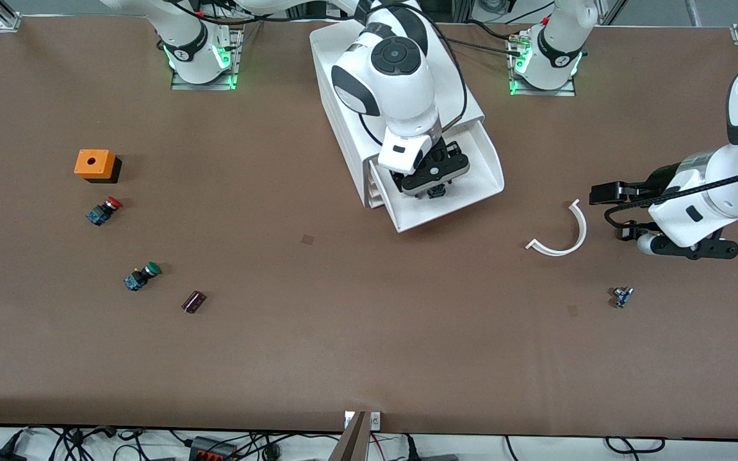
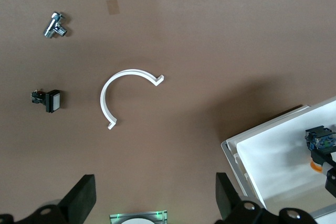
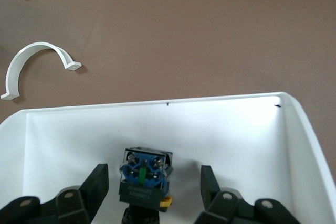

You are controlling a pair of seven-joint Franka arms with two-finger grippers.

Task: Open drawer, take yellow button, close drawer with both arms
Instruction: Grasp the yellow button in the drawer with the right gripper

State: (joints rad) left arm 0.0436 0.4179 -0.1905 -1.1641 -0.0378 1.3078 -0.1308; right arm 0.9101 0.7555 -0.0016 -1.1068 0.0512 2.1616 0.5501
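Note:
The white cabinet (image 1: 343, 96) stands at the table's middle with its top drawer (image 1: 481, 163) pulled out toward the front camera. In the drawer (image 3: 236, 129) lies the button (image 3: 143, 174), blue-black body up and a bit of orange-yellow cap showing. My right gripper (image 1: 436, 182) reaches down into the drawer and is open, its fingers (image 3: 97, 182) on either side of the button with a gap on each side. The left wrist view also shows the button (image 2: 320, 142) in the drawer (image 2: 273, 156). My left gripper (image 1: 612, 212) hovers open and empty (image 2: 156, 195) over bare table toward the left arm's end.
A white curved strip (image 1: 564, 234) lies between the drawer and the left gripper. A small metal fitting (image 1: 622, 296) lies nearer the front camera. Toward the right arm's end are an orange box (image 1: 95, 164), a red-capped button (image 1: 104, 211), a green-capped button (image 1: 142, 276) and a small dark part (image 1: 193, 301).

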